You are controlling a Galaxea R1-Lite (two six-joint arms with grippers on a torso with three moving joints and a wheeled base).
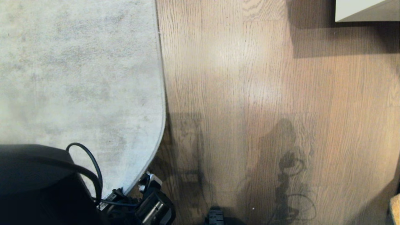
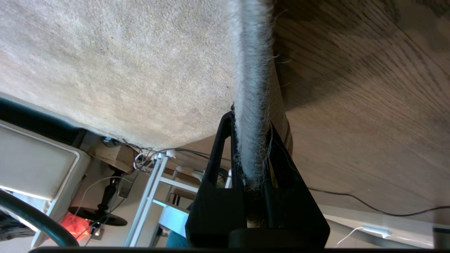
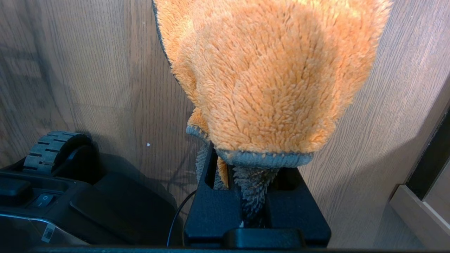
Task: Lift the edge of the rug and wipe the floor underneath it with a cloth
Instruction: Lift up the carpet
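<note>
Seen from above, a large pale grey, mottled short-pile rug [image 1: 78, 78] fills the left half of the frame, lying on brown wood-grain plank floor [image 1: 265, 93] that fills the right half. The rug edge [image 1: 161, 103] runs down the middle and curves toward the lower left, where the left gripper [image 1: 149, 185] meets it at the bottom of the frame.

In the left wrist view, the black left gripper [image 2: 251, 154] is clenched on the fuzzy grey rug edge [image 2: 251, 88], pinching only a thin strip of the border, centre frame.

In the right wrist view, the right gripper [image 3: 255, 196] grasps a small fluffy orange cloth [image 3: 270, 70] with a grey trim, which hangs over bare floor [image 3: 88, 70], centre frame.

Likely risks: the bite on the border looks shallow, so the rug's weight may pull it free during lifting. A low lift could leave too little room, and the cloth may snag against the rug's underside or drag out of the gripper.
</note>
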